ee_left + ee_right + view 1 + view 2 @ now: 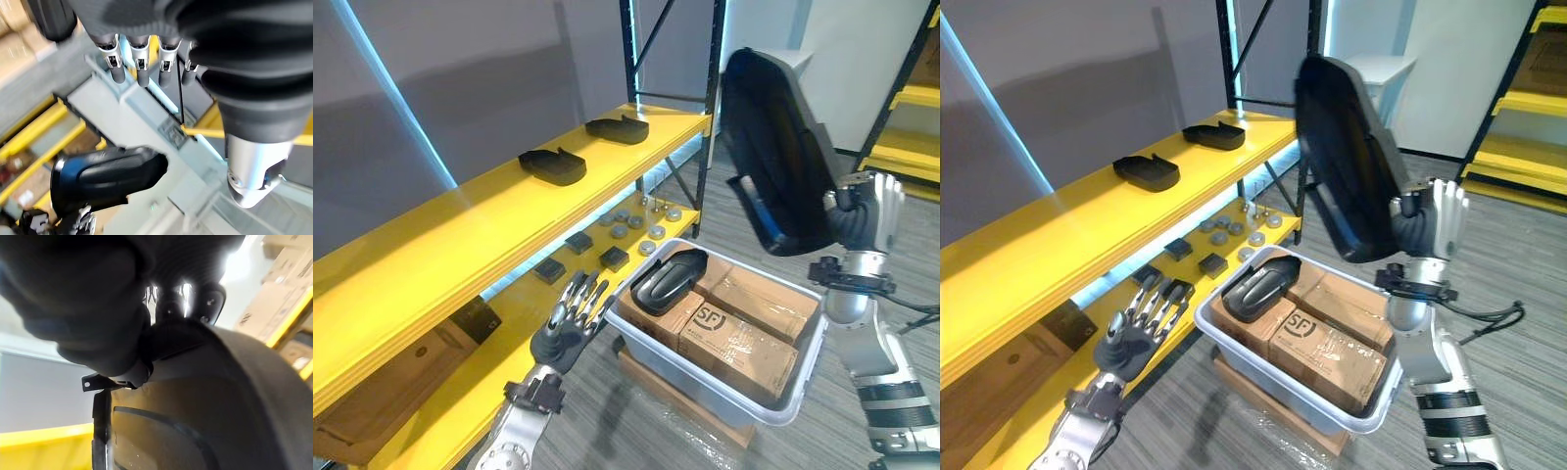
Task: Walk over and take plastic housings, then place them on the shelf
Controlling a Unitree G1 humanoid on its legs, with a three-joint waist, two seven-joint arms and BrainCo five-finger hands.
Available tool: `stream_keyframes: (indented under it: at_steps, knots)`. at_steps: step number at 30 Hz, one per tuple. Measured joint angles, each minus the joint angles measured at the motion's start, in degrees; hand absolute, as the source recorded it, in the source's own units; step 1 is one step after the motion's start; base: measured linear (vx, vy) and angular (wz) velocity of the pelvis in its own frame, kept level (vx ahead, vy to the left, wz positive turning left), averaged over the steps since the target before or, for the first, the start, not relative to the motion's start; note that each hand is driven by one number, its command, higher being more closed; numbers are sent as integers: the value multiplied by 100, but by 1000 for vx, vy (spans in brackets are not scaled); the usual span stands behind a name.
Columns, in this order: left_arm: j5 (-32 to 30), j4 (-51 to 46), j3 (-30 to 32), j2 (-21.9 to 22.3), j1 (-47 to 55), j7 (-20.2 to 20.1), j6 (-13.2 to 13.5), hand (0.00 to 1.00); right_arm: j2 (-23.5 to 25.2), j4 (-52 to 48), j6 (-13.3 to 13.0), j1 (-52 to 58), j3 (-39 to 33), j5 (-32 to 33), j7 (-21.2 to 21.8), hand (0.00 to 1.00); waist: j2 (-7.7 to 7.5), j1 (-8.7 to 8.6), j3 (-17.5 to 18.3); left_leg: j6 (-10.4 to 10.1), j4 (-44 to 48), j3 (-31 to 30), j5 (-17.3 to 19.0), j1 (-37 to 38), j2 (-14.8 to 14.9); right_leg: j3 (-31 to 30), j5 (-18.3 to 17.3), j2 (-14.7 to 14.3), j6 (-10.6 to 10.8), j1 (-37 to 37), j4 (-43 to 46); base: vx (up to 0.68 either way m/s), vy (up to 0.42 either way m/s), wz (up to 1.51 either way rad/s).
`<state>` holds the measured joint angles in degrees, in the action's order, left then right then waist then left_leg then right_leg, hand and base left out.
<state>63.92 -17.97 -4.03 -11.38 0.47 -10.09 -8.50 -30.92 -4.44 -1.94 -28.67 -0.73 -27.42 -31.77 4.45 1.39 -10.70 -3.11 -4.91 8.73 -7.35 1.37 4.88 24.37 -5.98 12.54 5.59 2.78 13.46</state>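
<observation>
Plastic housing point(773, 147) held upright above grey bin point(808, 364), your right hand point(864, 211) clamped on its lower edge. Judge it light, stiff, smooth, likely slippery: keep hold at rim, mind swing. Left hand point(570, 318) empty with fingers straight, beside bin. Upper shelf point(460, 230) has room.

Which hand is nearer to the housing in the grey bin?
Left. The left hand hovers beside the bin, close to that housing; the right hand holds a larger housing well above.
</observation>
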Motion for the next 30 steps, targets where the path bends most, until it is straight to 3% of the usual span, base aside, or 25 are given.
stream_keyframes:
  at_steps: [5, 11, 20, 27, 28, 30]
  knots:
    - [-67, 4, -58, 53, -319, 520, 4, 0, 444, -421, -232, -334, 310, 76, 65, 100, -33, -39, 99, 0, -1, 56, -1, 31, 49, -33, 147, -102, -11, 97, -248, -8, -5, -6]
    - [-242, 183, -147, 111, -708, 1114, 106, 0, 1008, -546, -596, -353, 1033, 274, 542, 100, -94, -6, 247, -19, -3, 51, -19, 42, 82, -29, 206, -150, -44, 138, -336, 0, 0, 0]
    - [-629, 587, -159, 253, -1094, 1358, 523, 0, 1634, -303, -954, -353, 2016, 793, 1394, 100, -92, 46, 382, -44, -7, 28, -54, 60, 129, -17, 306, -239, -58, 234, -530, 0, 0, 0]
    - [-666, 612, -129, 295, -1195, 1336, 807, 0, 1937, 27, -1060, -346, 2194, 1184, 1890, 100, -113, 103, 431, -46, -7, -71, -77, 26, 122, 48, 344, -271, -90, 302, -658, 4, -19, 6]
    - [-667, 612, -119, 295, -1195, 1342, 837, 100, 2000, 104, -1060, -340, 2193, 1288, 1901, 100, -117, 108, 450, -47, -7, -76, -78, 25, 124, 53, 350, -279, -93, 309, -678, 9, -23, 5]
    - [-685, 603, -58, 296, -1196, 1349, 926, 100, 2056, 150, -1060, -294, 2212, 1517, 1969, 100, -117, 113, 493, -47, -7, -90, -78, 25, 124, 73, 357, -286, -96, 309, -708, 8, -23, 4]
